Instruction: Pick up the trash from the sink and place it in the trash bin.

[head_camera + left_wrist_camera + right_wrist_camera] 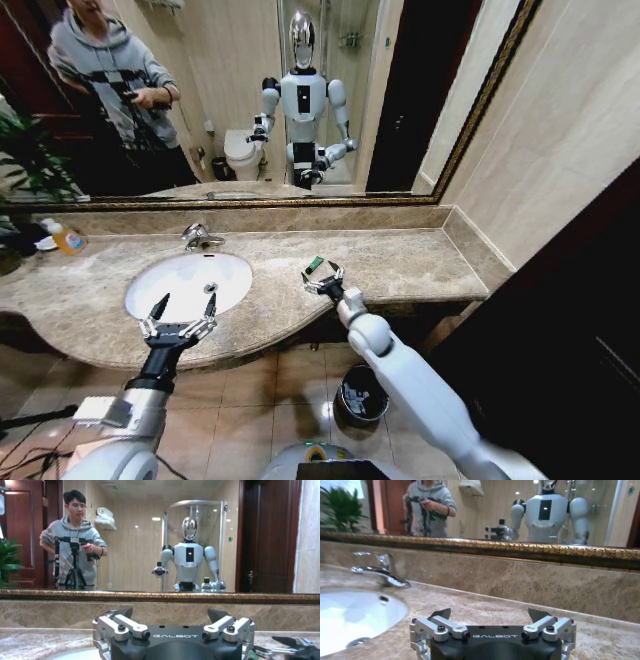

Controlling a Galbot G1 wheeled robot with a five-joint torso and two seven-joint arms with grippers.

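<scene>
A small green piece of trash point(315, 264) sits at the tips of the right gripper point(322, 280), on the marble counter just to the right of the sink point(140, 290). The fingers are spread apart in the right wrist view, so they are not pinching it. The trash bin point(361, 395) stands on the floor, below the counter edge and to the right of the sink. To do this step well, get a firm pinch first, then carry it clear of the counter edge before lowering over the rim. The left gripper point(180, 312) hovers with fingers apart over the sink's front rim.
</scene>
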